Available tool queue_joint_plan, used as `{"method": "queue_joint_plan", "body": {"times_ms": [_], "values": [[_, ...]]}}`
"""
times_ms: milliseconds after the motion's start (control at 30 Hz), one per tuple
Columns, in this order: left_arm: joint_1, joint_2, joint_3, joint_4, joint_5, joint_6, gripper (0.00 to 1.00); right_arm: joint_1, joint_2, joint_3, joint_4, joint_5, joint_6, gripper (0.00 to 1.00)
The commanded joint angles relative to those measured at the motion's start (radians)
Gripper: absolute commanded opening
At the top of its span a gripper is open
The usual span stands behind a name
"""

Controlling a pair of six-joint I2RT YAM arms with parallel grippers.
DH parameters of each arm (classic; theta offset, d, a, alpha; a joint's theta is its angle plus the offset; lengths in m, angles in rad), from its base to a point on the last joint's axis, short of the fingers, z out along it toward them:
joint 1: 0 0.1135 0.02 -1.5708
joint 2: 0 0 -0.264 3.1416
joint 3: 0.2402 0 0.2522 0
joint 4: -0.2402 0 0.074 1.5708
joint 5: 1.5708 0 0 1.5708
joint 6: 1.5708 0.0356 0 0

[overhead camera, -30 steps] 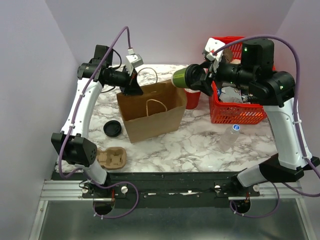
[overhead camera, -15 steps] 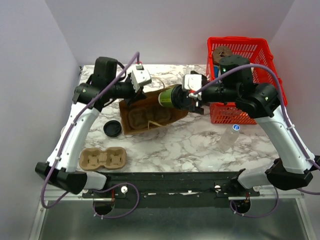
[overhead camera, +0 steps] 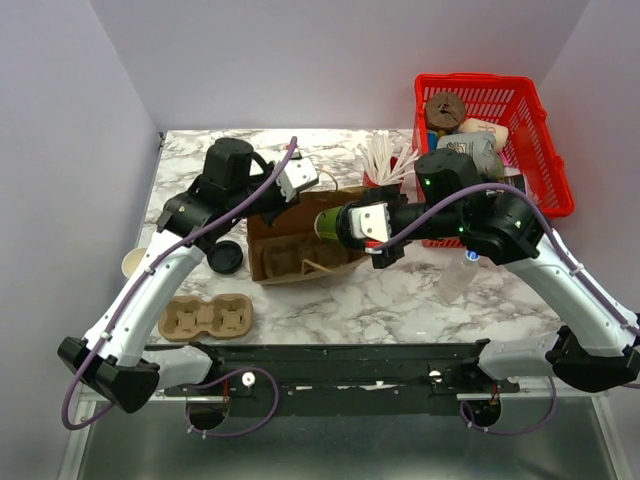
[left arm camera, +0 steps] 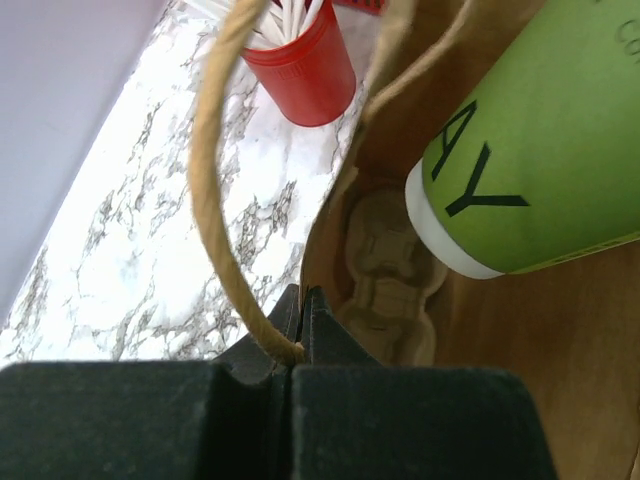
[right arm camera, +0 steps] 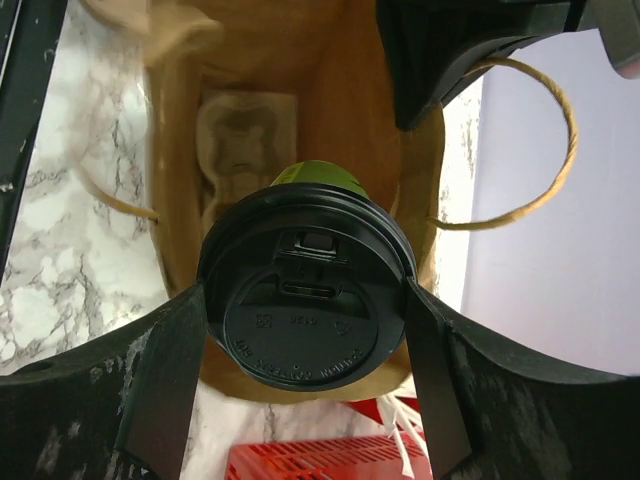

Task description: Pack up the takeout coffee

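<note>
Coffee at the mouth of the bag, base going in first.
My right gripper [overhead camera: 347, 222] clasped the takeout coffee [overhead camera: 328, 222] at its black lid. The cup lay sideways with its base just inside the paper bag [overhead camera: 300, 262]. My left gripper [left arm camera: 300, 335] was clenched on the bag's rim by the twine handle. I reckoned the cup wanted lining up with the cup carrier [left arm camera: 385, 265] inside the bag, rim kept taut, before any release. On the marble surface [overhead camera: 400, 290], a red basket [overhead camera: 490, 90] sat right of the bag and a loose black lid [overhead camera: 225, 257] left of it. The walls around were plain lilac.

left tool [left arm camera: 300, 322] pinched tight | right tool [right arm camera: 305, 330] wide, clamping | both reaching toward centre
</note>
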State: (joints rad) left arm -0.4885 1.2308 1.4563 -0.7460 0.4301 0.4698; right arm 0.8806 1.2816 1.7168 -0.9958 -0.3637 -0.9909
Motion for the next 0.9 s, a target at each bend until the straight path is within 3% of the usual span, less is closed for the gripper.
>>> {"method": "queue_joint_plan", "body": {"times_ms": [0, 267, 533, 733, 867], "values": [[-0.053, -0.068, -0.051, 0.083, -0.088, 0.015, 0.0, 0.018, -0.007, -0.013, 0.034, 0.048, 0.001, 0.27], [-0.127, -0.099, -0.086, 0.135, -0.178, 0.058, 0.0, 0.024, 0.047, 0.009, 0.052, 0.048, 0.046, 0.16], [-0.157, -0.125, -0.149, 0.209, -0.269, -0.019, 0.0, 0.067, 0.064, -0.063, 0.095, 0.107, 0.046, 0.0], [-0.171, -0.136, -0.157, 0.224, -0.284, -0.069, 0.0, 0.113, 0.025, -0.206, 0.167, 0.183, 0.092, 0.01], [-0.177, -0.152, -0.188, 0.224, -0.211, -0.091, 0.0, 0.135, -0.005, -0.305, 0.23, 0.238, 0.107, 0.0]]}}
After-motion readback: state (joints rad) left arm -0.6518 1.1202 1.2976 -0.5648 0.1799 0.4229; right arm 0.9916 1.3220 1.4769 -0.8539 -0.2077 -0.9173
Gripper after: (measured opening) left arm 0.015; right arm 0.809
